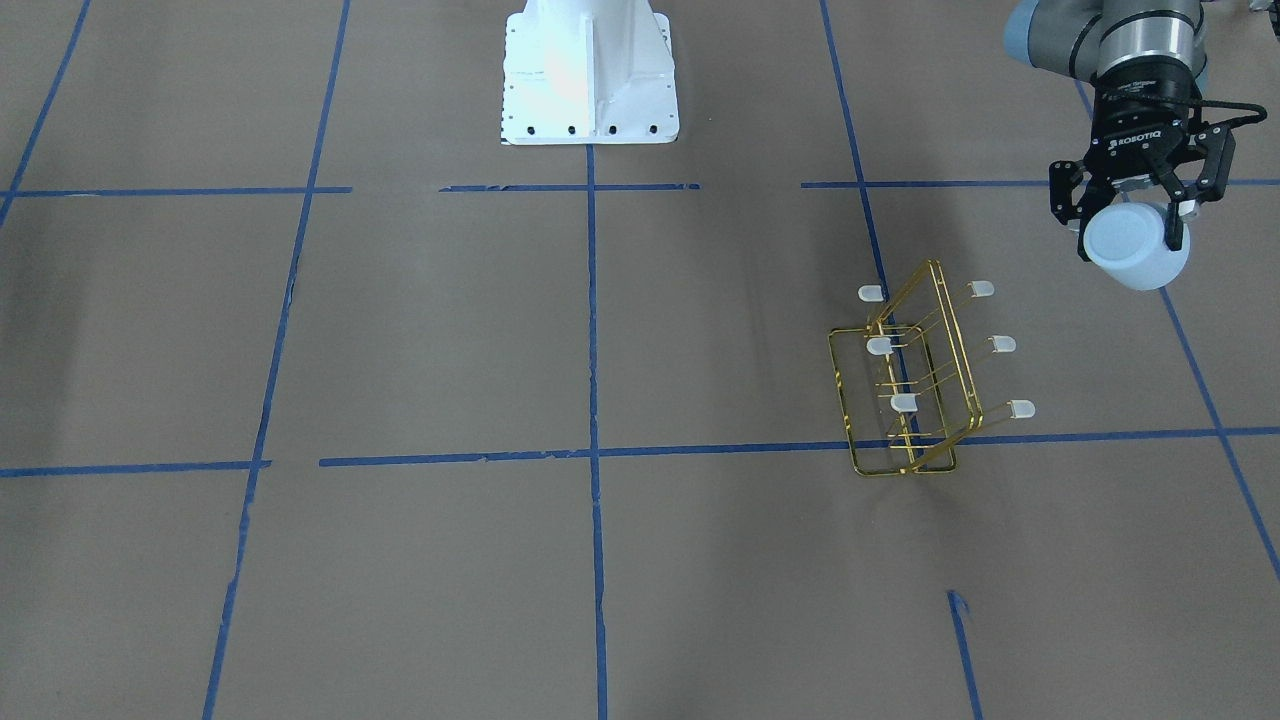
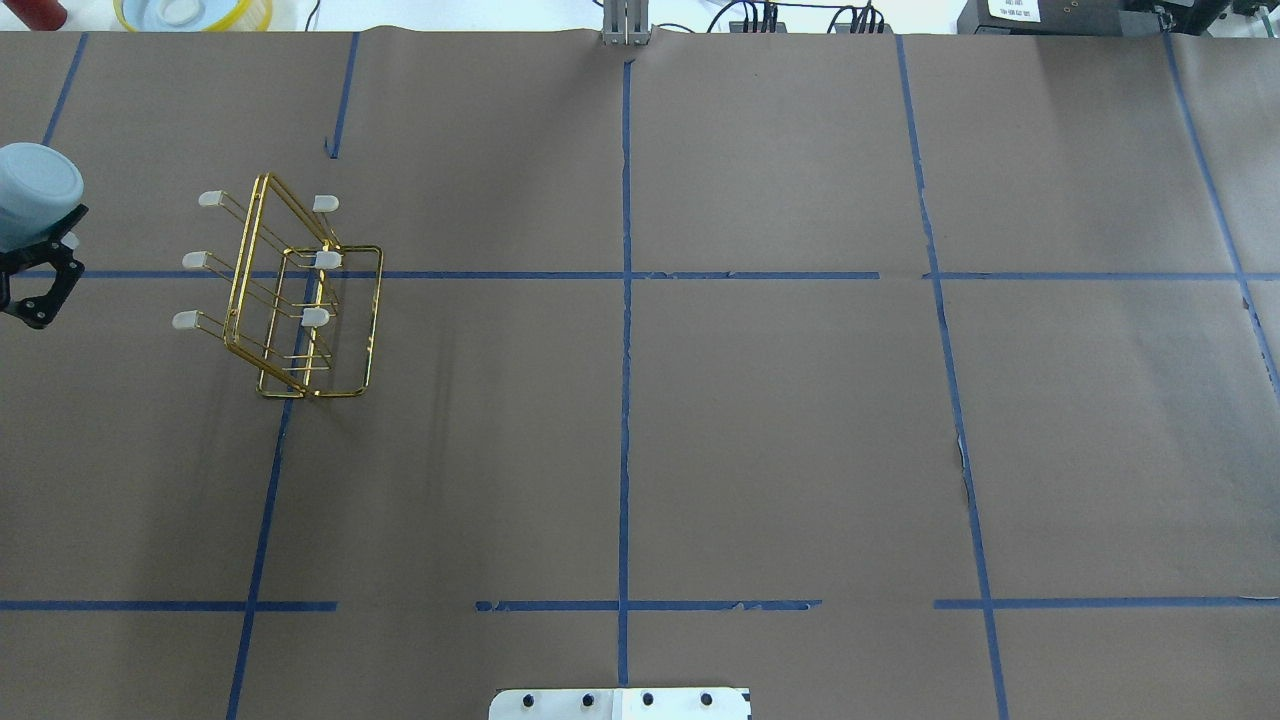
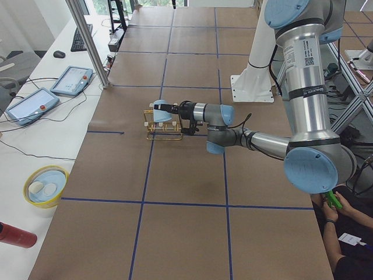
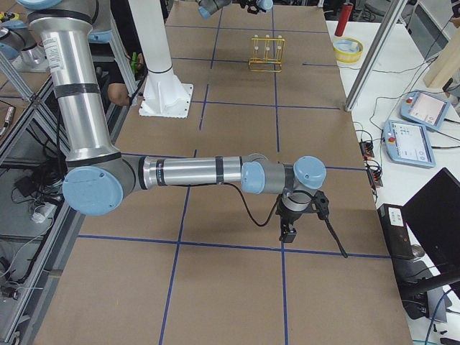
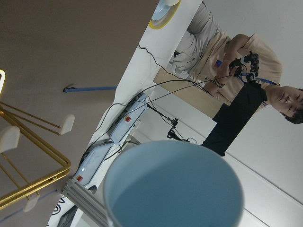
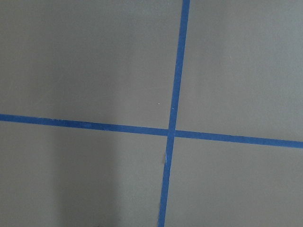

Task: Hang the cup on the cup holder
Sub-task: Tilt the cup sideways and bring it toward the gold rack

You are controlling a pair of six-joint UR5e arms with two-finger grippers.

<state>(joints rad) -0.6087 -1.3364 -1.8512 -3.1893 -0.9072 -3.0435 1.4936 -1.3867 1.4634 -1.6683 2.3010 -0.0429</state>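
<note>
My left gripper is shut on the pale blue-white cup and holds it on its side above the table. It also shows at the left edge of the overhead view with the cup. The gold wire cup holder stands upright on the table with whitish caps on its prongs, apart from the cup, toward the table's middle. In the left wrist view the cup fills the lower middle and the holder is at the left. My right gripper shows only in the exterior right view; it is empty, but I cannot tell whether it is open or closed.
The white robot base stands at mid-table on the robot's side. A yellow-rimmed bowl, a red cylinder and control pendants lie on the white bench past the table's far edge. One person is beyond it.
</note>
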